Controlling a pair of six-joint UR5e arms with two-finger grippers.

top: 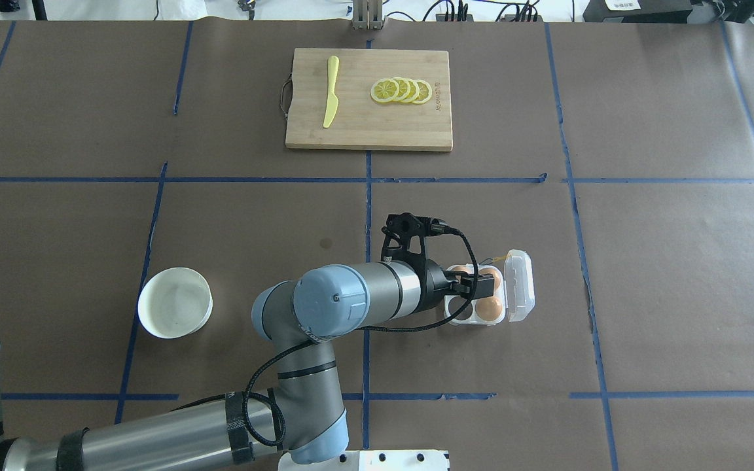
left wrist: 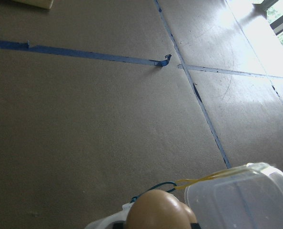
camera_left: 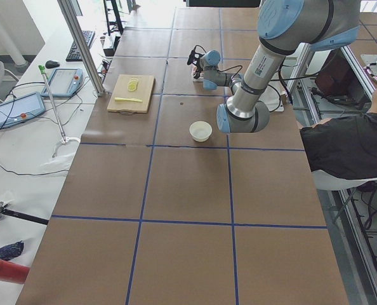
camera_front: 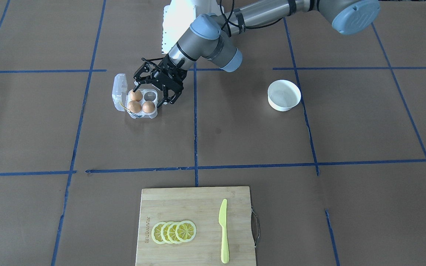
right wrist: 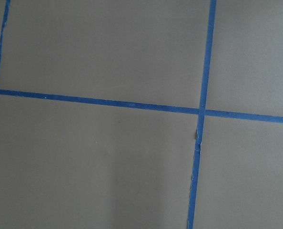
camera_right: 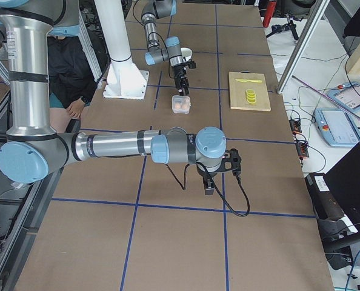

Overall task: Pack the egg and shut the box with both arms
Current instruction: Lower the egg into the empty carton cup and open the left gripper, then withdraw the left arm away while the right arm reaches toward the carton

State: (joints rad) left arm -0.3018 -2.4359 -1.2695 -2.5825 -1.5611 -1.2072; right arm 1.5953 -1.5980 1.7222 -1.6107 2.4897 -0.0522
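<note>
Egg (camera_front: 136,95) handling first: it is light, smooth and rounded, so it will slip from a loose pinch and may crack under a hard one. It is best taken gently from above, with the pads on opposite sides of its widest part. The clear plastic egg carton (camera_front: 142,116) looks thin and springy. Its hinged lid (camera_front: 119,88) should be folded over by the free edge while the tray is steadied at an outer wall, since so light a box would likely skid on the brown table cover (camera_front: 235,140).

The egg sits in the carton's back row, in the cell next to the lid, with 2 other eggs (camera_front: 134,106) in the front row and 1 cell (camera_front: 149,96) empty. All 3 look alike, so taking this one as the task's egg is my judgement. The lid is swung open on the side away from the arm.

The left gripper (camera_front: 154,95) hangs low over the back row, fingers spread and nothing between them — 1 fingertip (camera_front: 137,87) is just beside the egg's top, the others beyond the empty cell. The right gripper (camera_right: 210,188) is well apart from the carton, pointed down at the table cover; whether it is spread or clenched I cannot tell.
</note>
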